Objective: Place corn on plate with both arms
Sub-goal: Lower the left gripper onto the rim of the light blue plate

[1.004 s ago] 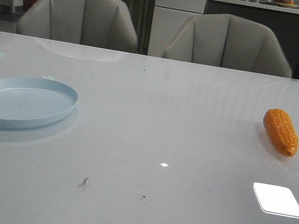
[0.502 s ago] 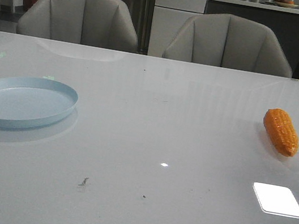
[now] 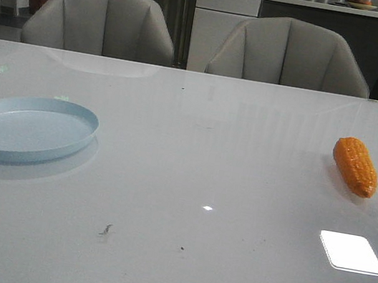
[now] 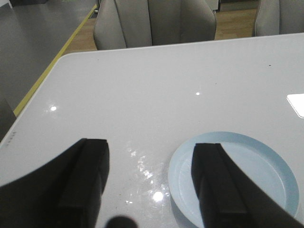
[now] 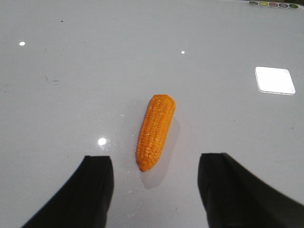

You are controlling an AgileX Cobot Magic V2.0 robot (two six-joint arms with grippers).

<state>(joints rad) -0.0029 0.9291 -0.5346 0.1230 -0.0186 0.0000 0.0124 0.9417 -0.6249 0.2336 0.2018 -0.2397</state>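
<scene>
Between the gaping black right pincer (image 5: pixel 156 190) lay the bumpy, glossy orange corn cob (image 5: pixel 155 131); the left pincer (image 4: pixel 149 185) gaped over the shallow pale blue plastic plate (image 4: pixel 266 171), on a glossy white surface (image 3: pixel 198 172) before two grey padded chairs (image 3: pixel 101 21).

Around corn (image 3: pixel 355 166): bare counter (image 3: pixel 205 173) on every side.
Corn to plate (image 3: pixel 24 128): open counter, nothing between.
Right hand (image 5: pixel 154 190): fingers spread above the corn, gap unobstructed.
</scene>
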